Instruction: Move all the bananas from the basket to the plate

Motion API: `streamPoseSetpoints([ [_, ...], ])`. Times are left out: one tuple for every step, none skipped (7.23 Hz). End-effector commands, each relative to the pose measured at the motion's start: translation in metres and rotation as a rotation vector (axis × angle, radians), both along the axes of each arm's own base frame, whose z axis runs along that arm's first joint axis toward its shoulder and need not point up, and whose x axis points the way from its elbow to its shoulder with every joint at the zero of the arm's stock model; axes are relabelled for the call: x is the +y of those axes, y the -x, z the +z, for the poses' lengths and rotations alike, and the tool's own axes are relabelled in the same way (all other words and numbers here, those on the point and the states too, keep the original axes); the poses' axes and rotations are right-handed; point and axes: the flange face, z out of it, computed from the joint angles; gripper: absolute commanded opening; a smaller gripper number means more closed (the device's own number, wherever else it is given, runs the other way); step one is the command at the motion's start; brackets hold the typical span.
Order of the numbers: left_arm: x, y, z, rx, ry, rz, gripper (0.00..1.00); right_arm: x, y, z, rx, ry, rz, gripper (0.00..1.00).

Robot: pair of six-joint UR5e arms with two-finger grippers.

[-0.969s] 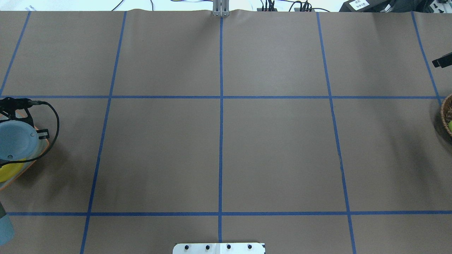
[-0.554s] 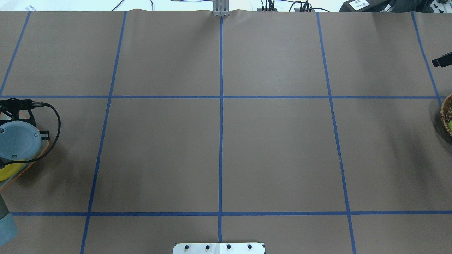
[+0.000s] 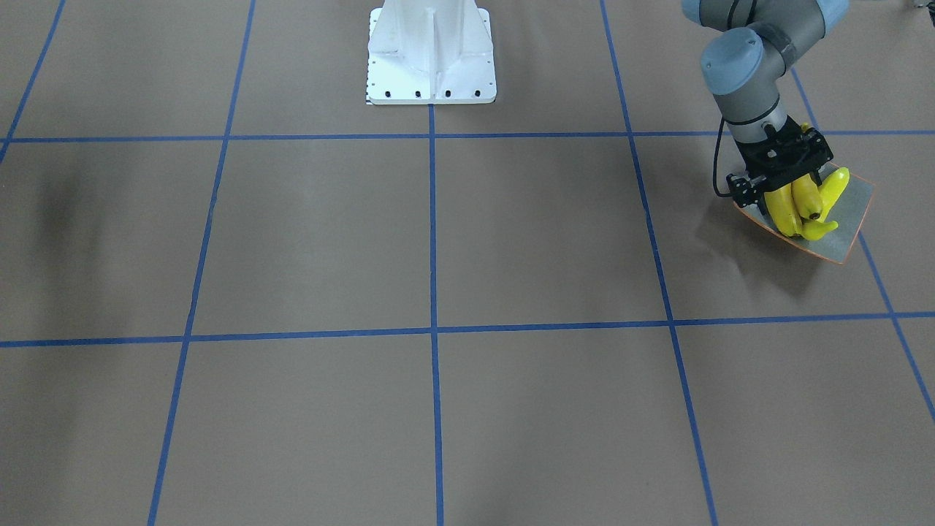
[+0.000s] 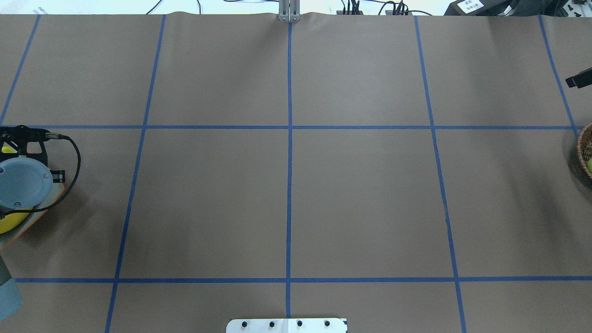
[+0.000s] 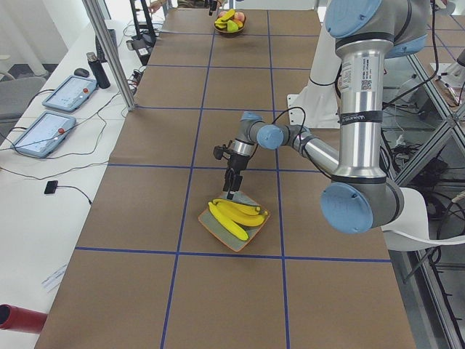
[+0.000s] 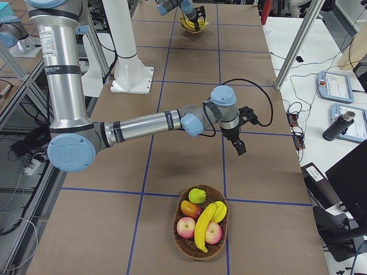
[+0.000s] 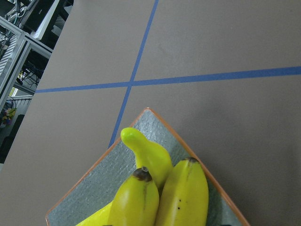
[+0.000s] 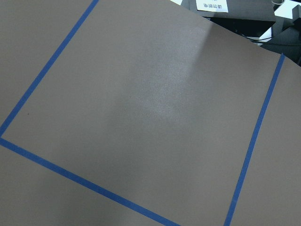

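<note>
Three yellow bananas [image 3: 803,203] lie together on the grey plate [image 3: 852,210] with the orange rim, at the table's left end. They also show in the exterior left view [image 5: 236,213] and close up in the left wrist view [image 7: 183,193]. My left gripper [image 3: 780,183] hangs just above them, its fingers opening. Two more bananas [image 6: 205,226] lie in the woven basket [image 6: 182,243] at the right end. My right gripper [image 6: 239,148] hovers over bare table short of the basket; I cannot tell its state.
The basket also holds red apples [image 6: 185,227], a green fruit [image 6: 196,196] and a mango [image 6: 189,208]. Its rim shows at the overhead view's right edge [image 4: 583,150]. The robot's white base [image 3: 431,55] stands mid-table. Brown paper with blue tape lines covers the table.
My left wrist has shifted slightly over the plate, and a bit of yellow banana now shows beside it. The right side looks the same.
</note>
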Motion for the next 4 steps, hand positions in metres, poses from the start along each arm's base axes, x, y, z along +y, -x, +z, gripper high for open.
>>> streamPoseSetpoints([
  [-0.013,-0.012,-0.047,0.067,-0.057,0.050,1.00,0.001,-0.002,0.001,0.001,0.000,0.001,1.00],
  [-0.022,-0.023,-0.076,0.120,-0.092,0.047,1.00,0.004,-0.004,0.005,-0.003,0.008,0.000,1.00],
  [-0.020,-0.030,-0.108,0.208,-0.092,0.067,1.00,0.008,-0.011,0.010,-0.007,0.005,-0.014,1.00],
  [-0.014,-0.036,-0.140,0.306,-0.078,0.098,1.00,0.015,-0.023,0.023,0.011,-0.002,-0.031,1.00],
])
